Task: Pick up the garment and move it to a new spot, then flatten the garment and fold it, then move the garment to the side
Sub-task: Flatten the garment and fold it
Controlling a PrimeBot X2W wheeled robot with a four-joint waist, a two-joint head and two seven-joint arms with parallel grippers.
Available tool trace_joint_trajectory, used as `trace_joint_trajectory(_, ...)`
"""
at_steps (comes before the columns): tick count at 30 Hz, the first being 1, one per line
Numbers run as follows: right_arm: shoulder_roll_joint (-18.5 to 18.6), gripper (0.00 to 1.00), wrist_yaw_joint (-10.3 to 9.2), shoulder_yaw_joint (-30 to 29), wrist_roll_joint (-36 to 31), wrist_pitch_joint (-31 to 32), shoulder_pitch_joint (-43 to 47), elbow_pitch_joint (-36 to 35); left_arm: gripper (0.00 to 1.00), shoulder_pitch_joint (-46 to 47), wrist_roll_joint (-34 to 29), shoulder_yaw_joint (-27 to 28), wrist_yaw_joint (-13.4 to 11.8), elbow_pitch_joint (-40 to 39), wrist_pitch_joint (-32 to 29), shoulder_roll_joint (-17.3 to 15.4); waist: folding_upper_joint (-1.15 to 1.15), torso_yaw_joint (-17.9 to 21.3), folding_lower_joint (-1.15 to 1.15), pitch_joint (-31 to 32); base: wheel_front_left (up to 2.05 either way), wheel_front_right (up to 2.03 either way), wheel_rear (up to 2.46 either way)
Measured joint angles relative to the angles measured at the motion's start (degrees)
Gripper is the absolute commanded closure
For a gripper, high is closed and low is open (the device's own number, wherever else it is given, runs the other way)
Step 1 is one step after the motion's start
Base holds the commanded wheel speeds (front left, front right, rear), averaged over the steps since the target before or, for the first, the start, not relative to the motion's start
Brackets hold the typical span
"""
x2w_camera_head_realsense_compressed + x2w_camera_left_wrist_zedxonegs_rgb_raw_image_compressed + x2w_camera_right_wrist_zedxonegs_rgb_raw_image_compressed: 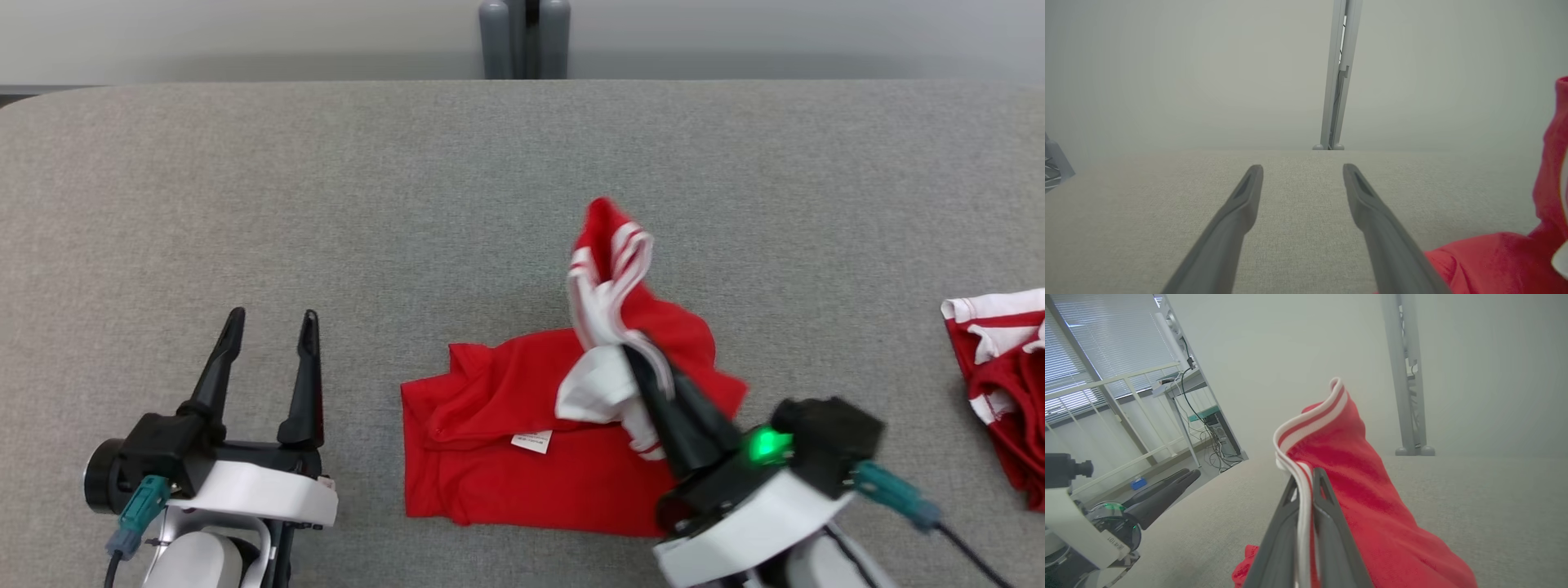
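Garment: red garment (506, 482), mid-bench toward my near edge. Its bulk is crumpled on the grey bench (245, 204) and one end is lifted.
Right gripper: my right gripper (641, 359) is clamped narrow on the striped trim (608, 269). In the right wrist view the white band runs straight between the jaws.
Left gripper: my left gripper (273, 318) is spread wide and holds nothing. It sits over bare bench, apart from the cloth.
Bearing: from the left gripper the nearest red corner lies at about 4 o'clock in the head view. In the left wrist view the cloth shows low at 4 to 5 o'clock.
Long axis: the flat part runs 9 to 3 o'clock across me. The lifted strand rises from my right gripper toward 11 o'clock.
Marker: a white tag (531, 442) faces up near the middle of the flat part.
Nearer arm: the right arm already has the cloth, and the left arm is the free one on the garment's 9 o'clock side.
Step, my reading: the folding is under way. The garment is only partly folded.
Next, my reading: the move depends on laying the pinched end over the bulk, which stays in place.
Risk: the grip is thin, so the trim may slip under the cloth's weight.
Also present: a second garment (1000, 376) at the 3 o'clock edge, well apart.
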State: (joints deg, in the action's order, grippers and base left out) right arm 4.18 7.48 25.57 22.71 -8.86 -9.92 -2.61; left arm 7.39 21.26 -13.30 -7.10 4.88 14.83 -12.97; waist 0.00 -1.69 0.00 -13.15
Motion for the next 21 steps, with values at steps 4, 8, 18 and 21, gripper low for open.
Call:
trace_joint_trajectory(4,-0.89,1.00,0.00,7.59,2.93,-1.32,-3.05,6.13,0.00,0.91,-0.01,-1.07,0.57,0.68,-0.01,0.78,0.00,-1.22,0.00,-0.26,0.00,0.00,0.00)
trace_joint_trajectory(8,-1.35,1.00,0.00,12.74,5.77,-3.74,-6.80,13.46,0.00,1.35,-0.08,-1.78,1.01,1.37,0.00,1.02,0.00,-2.42,0.00,-0.36,0.00,0.00,0.00)
trace_joint_trajectory(18,-1.40,0.91,0.00,19.81,16.31,-6.06,-12.15,23.30,0.00,1.90,-0.29,-3.50,1.93,2.78,0.00,1.59,0.00,-4.42,0.00,-0.21,0.00,0.00,0.00)
trace_joint_trajectory(21,-1.33,0.00,0.00,21.82,19.62,-6.13,-12.94,21.71,0.00,2.33,-0.23,-3.70,2.00,3.26,-0.29,1.65,0.00,-4.51,0.00,-0.46,0.00,0.00,0.00)
